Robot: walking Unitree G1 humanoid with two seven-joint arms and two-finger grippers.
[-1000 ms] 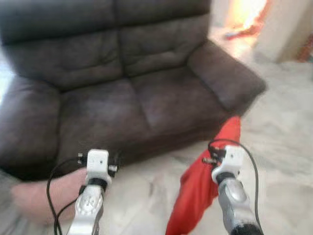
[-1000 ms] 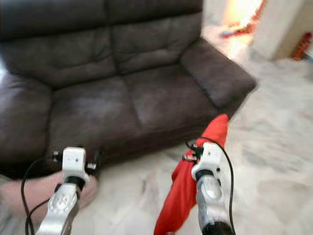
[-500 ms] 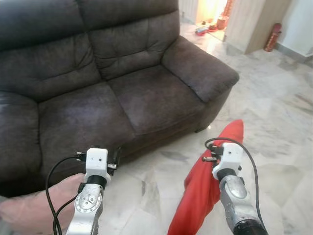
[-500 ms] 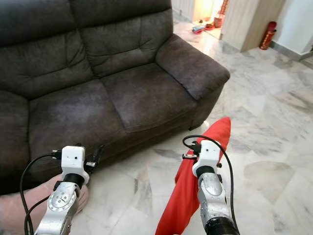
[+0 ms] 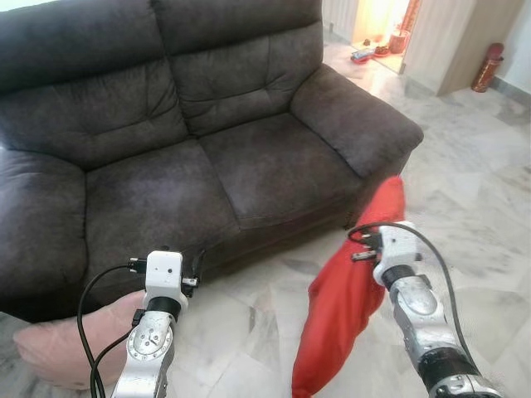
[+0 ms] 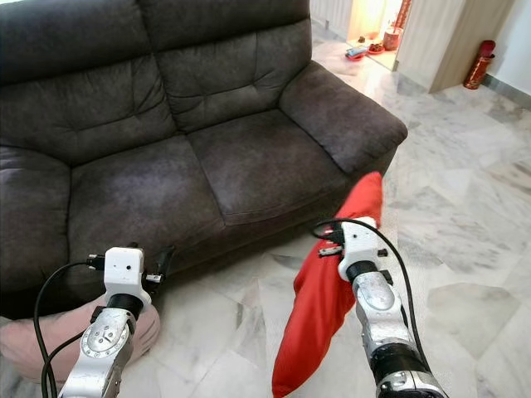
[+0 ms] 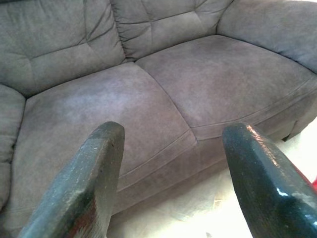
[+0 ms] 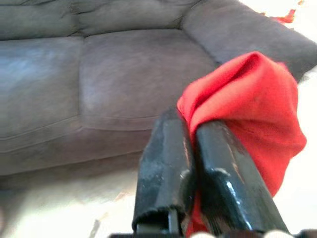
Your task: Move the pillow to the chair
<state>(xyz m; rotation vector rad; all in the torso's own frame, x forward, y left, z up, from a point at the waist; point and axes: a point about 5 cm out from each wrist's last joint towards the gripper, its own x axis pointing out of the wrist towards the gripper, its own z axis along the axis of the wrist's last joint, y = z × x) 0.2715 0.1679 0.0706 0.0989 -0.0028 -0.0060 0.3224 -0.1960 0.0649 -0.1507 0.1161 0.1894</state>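
Note:
A red pillow (image 5: 347, 290) hangs over the marble floor in front of the dark grey sofa (image 5: 207, 149), near its right armrest. My right gripper (image 8: 192, 124) is shut on the pillow's upper part (image 8: 252, 99), and the fabric bunches around its black fingers (image 8: 166, 148). My left gripper (image 7: 172, 134) is open with nothing in it, held low and pointing at the sofa's seat cushions. In the left eye view it (image 5: 197, 264) hovers just before the sofa's front edge.
A pink pillow (image 5: 75, 344) lies on the floor at the lower left, under my left arm. Pale marble floor (image 5: 489, 207) stretches to the right. A lit doorway and a red cylinder (image 5: 487, 66) stand at the back right.
The camera has swung and the blur has cleared, so the sofa sits differently in the picture. The red pillow stays in my right gripper, a little higher against the sofa's front.

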